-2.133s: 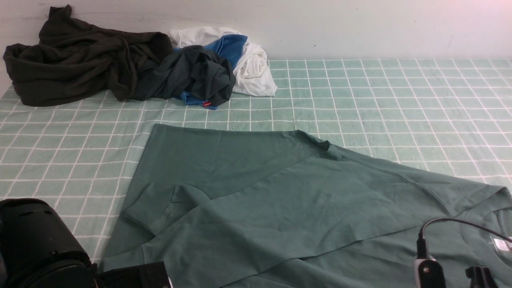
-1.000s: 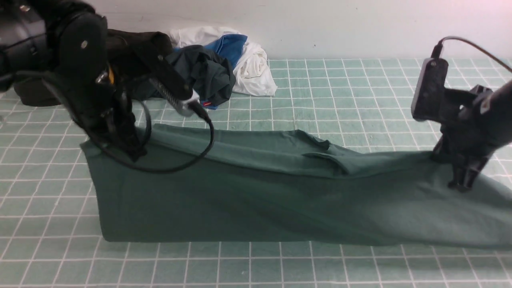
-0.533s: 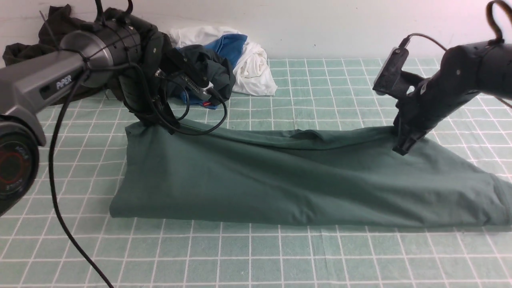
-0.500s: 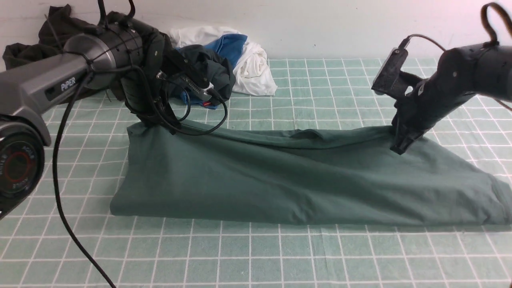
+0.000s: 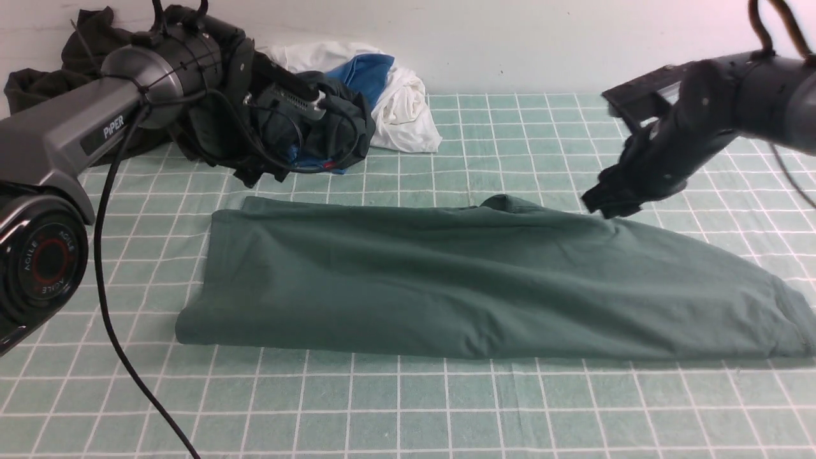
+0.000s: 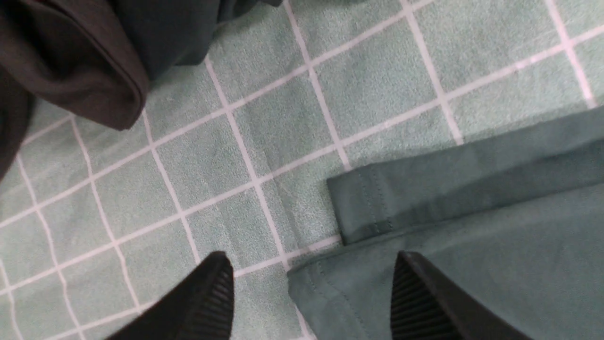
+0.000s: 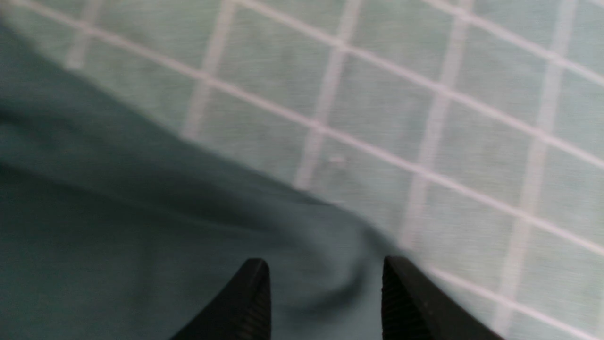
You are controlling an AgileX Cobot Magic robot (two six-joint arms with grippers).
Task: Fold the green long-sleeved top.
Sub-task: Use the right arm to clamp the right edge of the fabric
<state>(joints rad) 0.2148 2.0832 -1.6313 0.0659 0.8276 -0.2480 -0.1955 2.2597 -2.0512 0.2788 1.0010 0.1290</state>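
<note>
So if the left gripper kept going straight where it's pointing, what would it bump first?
Probably the green long-sleeved top: its corner lies just ahead between the left gripper's open fingers, flat on the checked cloth. It's right at the edge, so it might touch cloth instead.

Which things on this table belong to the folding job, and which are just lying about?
Job: green long-sleeved top; left gripper and right gripper, both open.
Lying about: black-brown garment, dark green garment, white garment, blue garment, all heaped at the back.
</note>
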